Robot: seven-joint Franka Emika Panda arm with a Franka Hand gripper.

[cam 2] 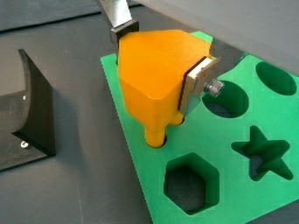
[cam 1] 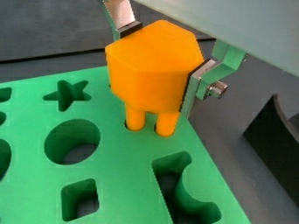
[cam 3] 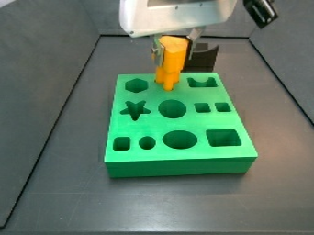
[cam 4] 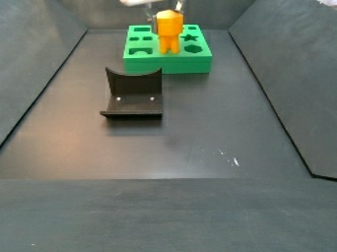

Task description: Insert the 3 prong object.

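My gripper (cam 1: 158, 61) is shut on the 3 prong object (cam 1: 149, 70), a bright orange block held upright with its prongs pointing down. The prong tips (cam 1: 152, 121) reach the surface of the green board (cam 1: 128, 188) at a hole near its edge, and seem partly inside it. In a wrist view the object (cam 2: 158, 74) stands over the board (cam 2: 239, 188) with a prong tip (cam 2: 156, 136) at the board's surface. In both side views the object (cam 3: 171, 61) (cam 4: 168, 30) stands upright on the board (cam 3: 178, 156) (cam 4: 198, 61) under the gripper (cam 3: 172, 41).
The board has cut-outs: a star (cam 1: 66, 93), a round hole (cam 1: 73, 140), a hexagon (cam 2: 191, 182) and others. The dark fixture (cam 4: 132, 95) stands on the floor in front of the board, also seen in a wrist view (cam 2: 33, 109). Grey walls ring the floor.
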